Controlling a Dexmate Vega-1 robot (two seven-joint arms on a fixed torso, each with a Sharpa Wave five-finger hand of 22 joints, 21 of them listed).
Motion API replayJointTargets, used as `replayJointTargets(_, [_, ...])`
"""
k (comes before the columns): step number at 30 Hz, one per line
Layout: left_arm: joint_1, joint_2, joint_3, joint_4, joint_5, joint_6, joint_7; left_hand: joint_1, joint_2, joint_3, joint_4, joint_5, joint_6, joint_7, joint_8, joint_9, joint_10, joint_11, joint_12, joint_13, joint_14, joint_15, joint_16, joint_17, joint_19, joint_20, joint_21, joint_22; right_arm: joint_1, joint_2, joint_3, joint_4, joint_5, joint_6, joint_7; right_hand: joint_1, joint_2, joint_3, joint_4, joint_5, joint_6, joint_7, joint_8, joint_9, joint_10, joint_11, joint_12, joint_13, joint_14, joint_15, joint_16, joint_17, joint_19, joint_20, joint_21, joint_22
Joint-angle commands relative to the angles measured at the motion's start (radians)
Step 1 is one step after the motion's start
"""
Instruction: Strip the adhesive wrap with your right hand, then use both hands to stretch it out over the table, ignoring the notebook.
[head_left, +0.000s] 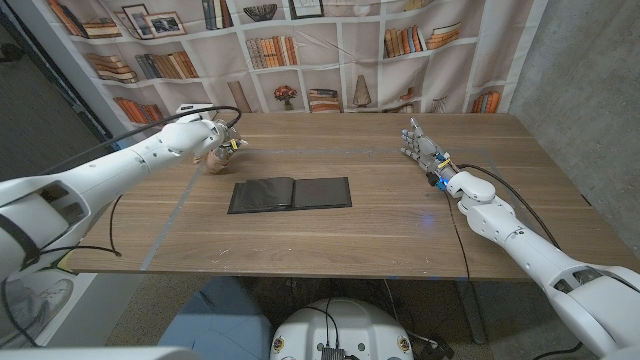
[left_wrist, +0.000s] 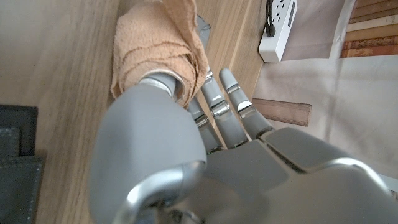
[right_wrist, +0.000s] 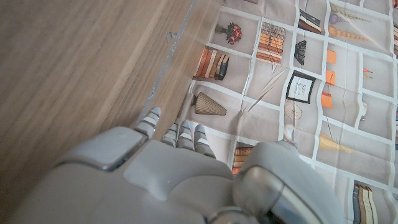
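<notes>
The tan adhesive wrap (head_left: 216, 160) roll sits at the counter's (head_left: 400, 230) far left, gripped by the left hand (head_left: 205, 135); the right hand (head_left: 422, 148) stands well apart at far right, fingers spread, holding nothing

Hard to make out from the head view: adhesive wrap (head_left: 214, 160) near the counter (head_left: 380, 230) far-left corner, mostly covered by the left hand (head_left: 205, 135), too small to show how it is held. Up close in the left wrist view, wrap's (left_wrist: 155, 53) near end hidden behind the hand's (left_wrist: 186, 155) thumb; fingers (left_wrist: 217, 106) tucked partly behind the roll, outermost tip in sight. Notebook (left_wrist: 18, 162) cut off by the picture's edge there, just a dark corner. Right hand (head_left: 422, 148) small in the head view, palm side unreadable. In the right wrist view, hand (right_wrist: 180, 180) cut by the edge, fingers (right_wrist: 177, 134) mostly hidden behind the knuckles.
</notes>
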Motion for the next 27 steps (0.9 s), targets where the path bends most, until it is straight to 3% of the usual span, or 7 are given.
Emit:
replayJointTargets(1, [0.105,0.034,-0.095,-0.08,-0.059,0.079,0.232,0.051,0.039,-0.002,-0.001,-0.001,-0.01,0.005,0.018,0.019,-0.007,0.0,-0.002,0.002,0.052,-0.052,-0.009,0.006,-0.001,-0.003,0.015,0.011,-0.009,-0.004,0.005,-0.018,-0.003,0.009,-0.013,-0.001,0.013,0.004,0.0,-0.002,0.003,-0.004,0.0,0.001,-0.002,-0.004,-0.001,0.002,-0.022,-0.011,-0.002,0.002,0.0,-0.001,-0.001,0.003])
replayJointTargets(6, [0.142,0.037,-0.128,-0.107,-0.08,0.11,0.313,0.056,0.039,-0.003,-0.001,0.0,-0.012,0.005,0.034,0.034,-0.009,0.001,-0.003,0.006,0.051,-0.053,-0.015,0.01,-0.001,-0.002,0.029,0.019,-0.01,-0.004,0.009,-0.018,-0.003,0.019,-0.016,-0.001,0.013,0.004,0.0,-0.002,0.003,-0.005,0.0,0.001,-0.002,-0.007,0.0,0.002,-0.022,-0.012,-0.002,0.002,0.0,-0.001,0.0,0.003])
replayJointTargets(8, [0.141,0.034,-0.139,-0.117,-0.107,0.107,0.279,0.057,0.039,-0.003,0.0,0.001,-0.014,0.007,0.038,0.038,-0.009,0.001,-0.004,0.006,0.051,-0.053,-0.017,0.012,-0.004,-0.001,0.032,0.022,-0.013,-0.005,0.011,-0.021,-0.004,0.022,-0.02,-0.001,0.014,0.004,0.0,-0.002,0.004,-0.005,0.0,0.001,-0.001,-0.008,0.0,0.002,-0.022,-0.012,-0.002,0.002,0.0,-0.001,0.0,0.003])
replayJointTargets(11, [0.149,0.036,-0.156,-0.122,-0.128,0.103,0.312,0.058,0.039,-0.003,0.0,0.001,-0.016,0.007,0.043,0.043,-0.012,0.001,-0.006,0.006,0.05,-0.052,-0.019,0.013,-0.007,-0.001,0.036,0.024,-0.017,-0.007,0.013,-0.027,-0.002,0.021,-0.023,-0.002,0.014,0.004,0.001,-0.002,0.005,-0.007,0.001,0.001,0.0,-0.008,0.0,0.002,-0.022,-0.012,-0.001,0.002,0.0,-0.001,0.0,0.003])
replayJointTargets(21, [0.225,0.017,-0.217,-0.16,-0.183,0.157,0.543,0.064,0.038,-0.004,0.001,0.002,-0.024,0.015,0.067,0.066,-0.013,0.0,-0.014,0.0,0.043,-0.053,-0.034,0.02,-0.003,-0.005,0.062,0.036,-0.031,-0.015,0.021,-0.05,-0.003,0.033,-0.038,-0.002,0.015,0.005,0.001,-0.002,0.005,-0.007,0.0,0.001,-0.001,-0.009,0.0,0.002,-0.022,-0.012,-0.001,0.002,0.001,-0.001,0.0,0.003])
replayJointTargets(27, [0.247,0.0,-0.236,-0.132,-0.255,0.088,0.715,0.065,0.038,-0.005,0.002,0.002,-0.015,0.021,0.081,0.072,-0.009,0.0,-0.016,-0.002,0.043,-0.053,-0.04,0.024,-0.005,-0.009,0.074,0.041,-0.032,-0.015,0.025,-0.057,-0.003,0.04,-0.042,-0.002,0.016,0.006,0.0,-0.002,0.005,-0.007,0.0,0.001,0.0,-0.008,0.0,0.002,-0.021,-0.012,-0.001,0.002,0.001,-0.002,0.0,0.003])
